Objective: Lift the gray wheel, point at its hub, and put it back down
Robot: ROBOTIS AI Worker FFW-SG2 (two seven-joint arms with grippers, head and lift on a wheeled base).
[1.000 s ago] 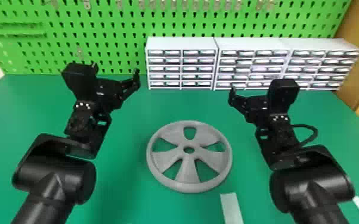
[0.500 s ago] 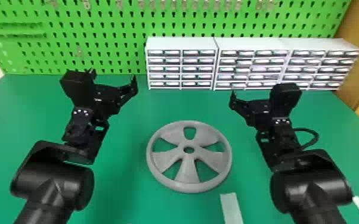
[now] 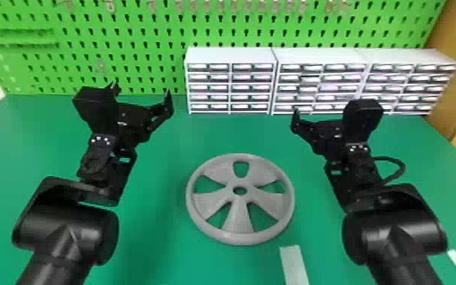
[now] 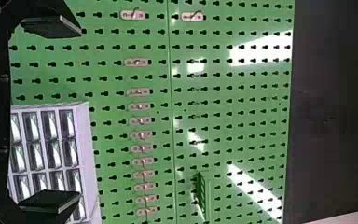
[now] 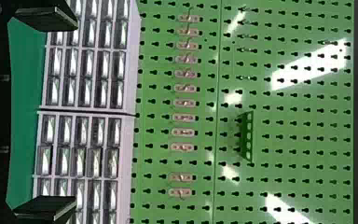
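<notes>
"So, where does the gray wheel sit?"

"Flat on the green table, between the two arms, with its hub facing up."

"And the left gripper?"

"Farther off than the wheel and to its left, well apart from it. Released, I'd say: in its wrist view the fingers stand wide apart, pointing toward the green pegboard."

"Same story on the other side?"

"Yes, the right gripper is beyond the wheel and to its right, also released. Its wrist view has a broad gap between the two fingers."

"What else is around?"

"White drawer units line the far side of the table, right of the left gripper, before the pegboard. A pale strip lies near the wheel, on the near right."
</notes>
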